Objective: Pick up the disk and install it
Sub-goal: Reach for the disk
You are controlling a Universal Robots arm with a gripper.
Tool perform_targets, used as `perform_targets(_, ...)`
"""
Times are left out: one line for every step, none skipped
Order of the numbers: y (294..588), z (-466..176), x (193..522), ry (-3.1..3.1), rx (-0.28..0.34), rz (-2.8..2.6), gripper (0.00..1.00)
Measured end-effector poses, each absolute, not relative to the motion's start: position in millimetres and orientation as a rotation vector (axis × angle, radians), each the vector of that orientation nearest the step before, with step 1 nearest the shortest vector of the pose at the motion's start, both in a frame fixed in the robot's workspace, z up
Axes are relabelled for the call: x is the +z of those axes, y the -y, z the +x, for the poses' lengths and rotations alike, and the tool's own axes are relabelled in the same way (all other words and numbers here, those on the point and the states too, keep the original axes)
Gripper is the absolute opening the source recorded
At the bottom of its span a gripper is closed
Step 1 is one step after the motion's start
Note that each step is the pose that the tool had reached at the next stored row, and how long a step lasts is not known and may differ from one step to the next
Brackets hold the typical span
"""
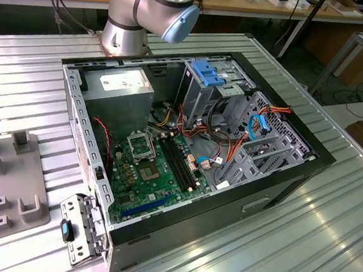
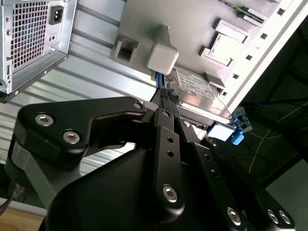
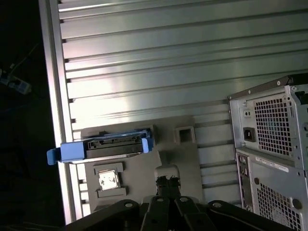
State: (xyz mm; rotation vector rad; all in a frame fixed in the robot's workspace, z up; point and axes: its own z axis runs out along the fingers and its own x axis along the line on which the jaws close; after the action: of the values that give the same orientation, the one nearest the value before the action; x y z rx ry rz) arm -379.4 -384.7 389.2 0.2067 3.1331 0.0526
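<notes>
On the grey tray [image 3: 139, 166], the disk [image 3: 115, 144] looks stiff, weighty, knock-sensitive; best gripped across its blue-railed sides. Hand [image 3: 167, 182] narrow, empty.

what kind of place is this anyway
Most likely a robotics lab bench set up for PC assembly: an open computer case sits on a ribbed aluminium table, the robot arm is mounted beside it, and the disk sits on a grey fixture plate.

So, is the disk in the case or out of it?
Out. In the first wrist view the disk lies on the grey tray on the table, beside the case, not inside it.
</notes>
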Motion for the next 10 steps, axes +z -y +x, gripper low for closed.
perform_targets(384.4,-387.0,388.8,-3.133,0.052,0.207,0.11)
perform_targets(384.1,-390.3,388.6,-3.133,0.052,0.207,0.11)
perform_targets(383.6,-396.3,388.3,-3.133,0.052,0.206,0.11)
perform_targets(382.4,-403.7,388.0,-3.133,0.052,0.207,0.11)
perform_targets(380.5,-408.8,387.6,-3.133,0.052,0.207,0.11)
perform_targets(378.7,-410.9,387.4,-3.133,0.052,0.207,0.11)
perform_targets(376.7,-412.7,387.3,-3.133,0.052,0.206,0.11)
perform_targets(374.6,-414.4,387.1,-3.133,0.052,0.207,0.11)
perform_targets(372.3,-415.8,387.0,-3.133,0.052,0.206,0.11)
perform_targets(367.6,-417.7,386.7,-3.133,0.052,0.207,0.11)
